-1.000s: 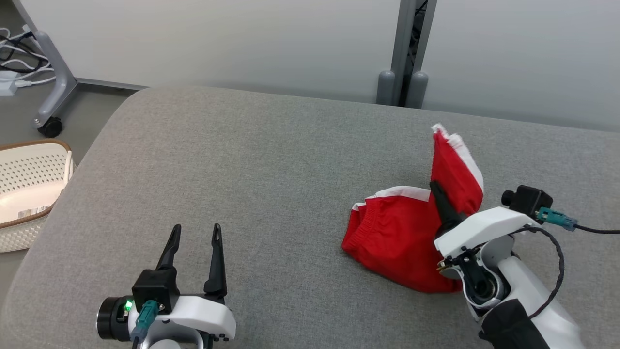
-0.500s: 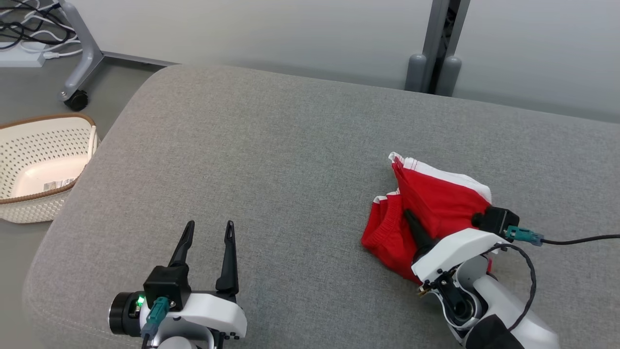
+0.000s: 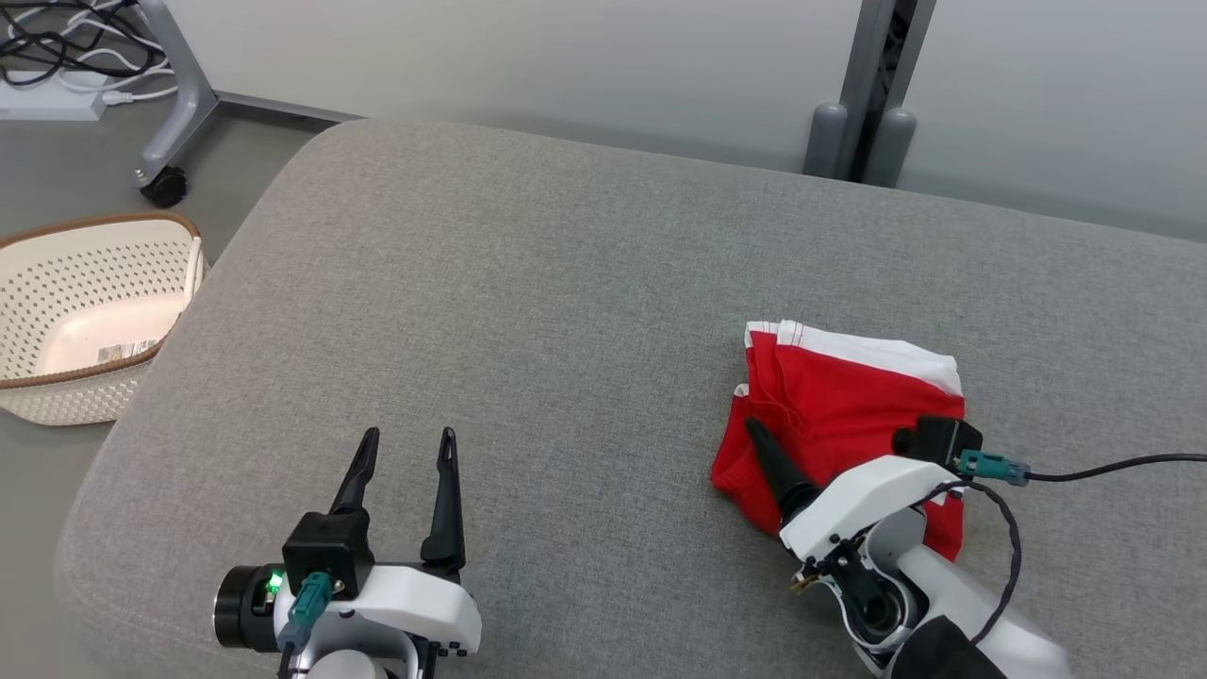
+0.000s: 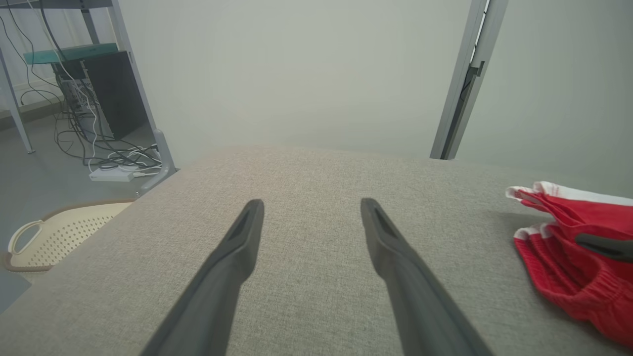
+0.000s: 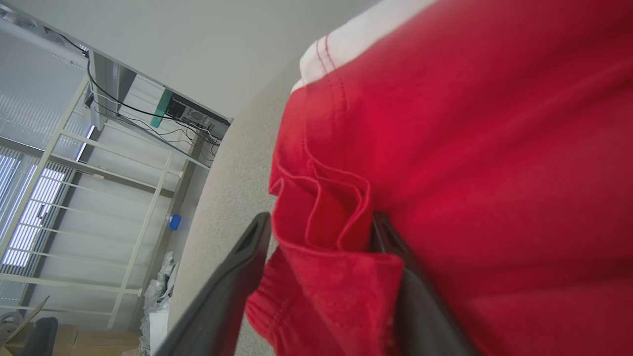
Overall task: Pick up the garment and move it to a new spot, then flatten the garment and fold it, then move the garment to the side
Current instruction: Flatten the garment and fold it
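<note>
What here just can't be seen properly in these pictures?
- Head view: one finger of the right gripper, hidden by the red shorts; the right arm hides their near edge.
- Left wrist view: the shorts' right side, cut off by the frame edge.
- Head view: the label inside the laundry basket, too small to read.

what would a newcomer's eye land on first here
The bright red garment with white trim, bunched on the right of the grey cushioned surface, stands out most. The right gripper has its jaws spread with red fabric between them, while the left gripper hovers open at lower left. A cream perforated basket sits on the floor at far left.
</note>
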